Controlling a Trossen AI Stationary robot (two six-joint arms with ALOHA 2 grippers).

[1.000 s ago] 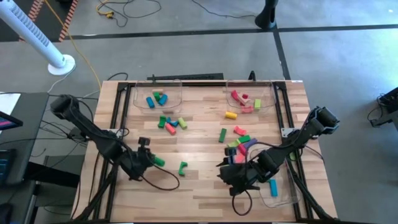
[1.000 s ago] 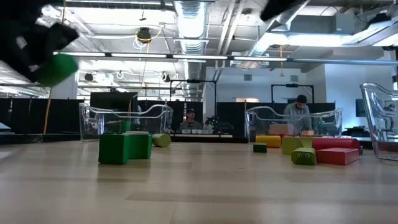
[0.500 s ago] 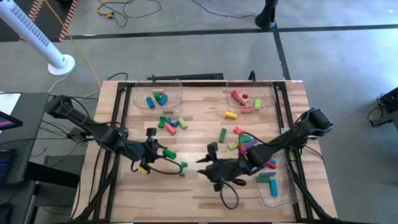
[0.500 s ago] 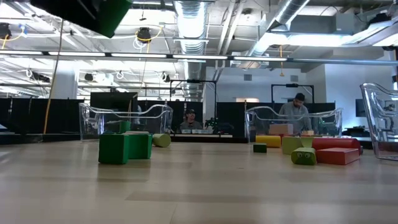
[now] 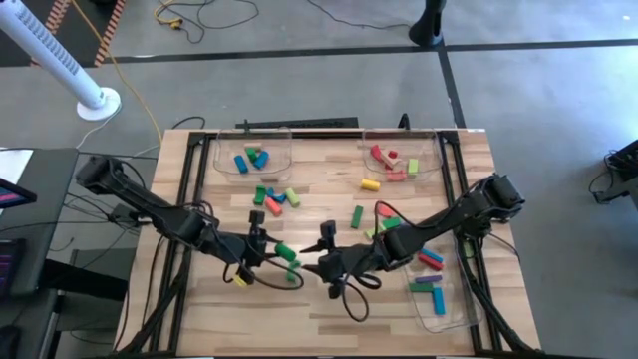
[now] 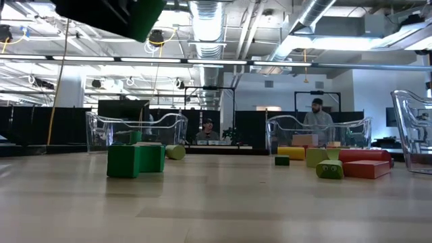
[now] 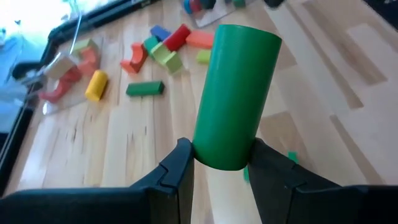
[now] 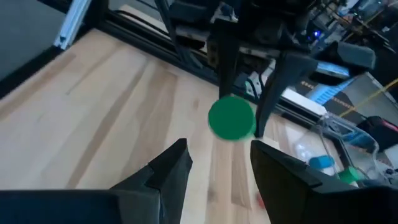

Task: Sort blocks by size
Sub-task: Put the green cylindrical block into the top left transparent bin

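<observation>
Grey concrete floor point(image 5: 299, 60), exposed ceiling ducts point(image 6: 209, 20), perhaps offices behind.

Both grippers, left point(image 5: 271, 248) holding green cylinder point(image 5: 285, 251), converged mid-table.

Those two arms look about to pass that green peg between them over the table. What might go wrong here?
The left gripper pinches only one end of the green cylinder, so a nudge might tip it loose. The right gripper is open and faces the cylinder's round end; closing off-centre might knock it down. The grippers are close and might bump.
</observation>
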